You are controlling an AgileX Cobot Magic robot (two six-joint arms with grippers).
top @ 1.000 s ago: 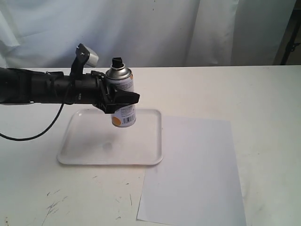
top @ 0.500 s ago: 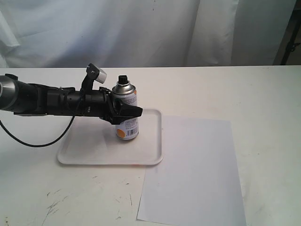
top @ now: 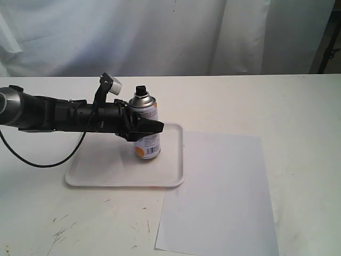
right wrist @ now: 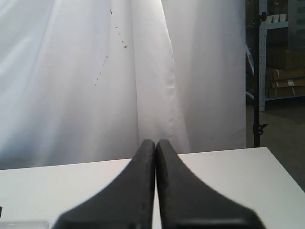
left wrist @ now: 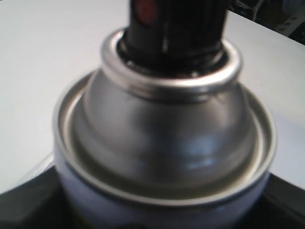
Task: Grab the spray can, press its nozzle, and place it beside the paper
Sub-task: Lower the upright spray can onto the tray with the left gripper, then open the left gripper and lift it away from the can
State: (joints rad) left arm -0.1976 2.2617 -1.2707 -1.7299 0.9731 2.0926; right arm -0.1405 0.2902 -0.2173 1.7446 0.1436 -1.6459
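Observation:
The spray can [top: 146,124] stands upright at the right side of the white tray, its base on or just above the tray floor. Its black nozzle [top: 140,90] tops the silver dome. My left gripper [top: 145,127] reaches in from the left and is shut on the can's body. The left wrist view shows the can's dome [left wrist: 162,143] and nozzle [left wrist: 176,24] from very close. The paper [top: 218,192] lies flat right of the tray. My right gripper [right wrist: 156,143] is shut on nothing, held over the table facing the curtain; the exterior view does not show it.
The white tray [top: 98,165] with a raised rim sits left of the paper, its right edge nearly touching the sheet. A white curtain [top: 170,32] hangs behind the table. Dark scuff marks [top: 61,229] mark the table's front left.
The left gripper has lowered the can from well above the tray down to the tray's right side and shifted it slightly right. The right gripper shows no change.

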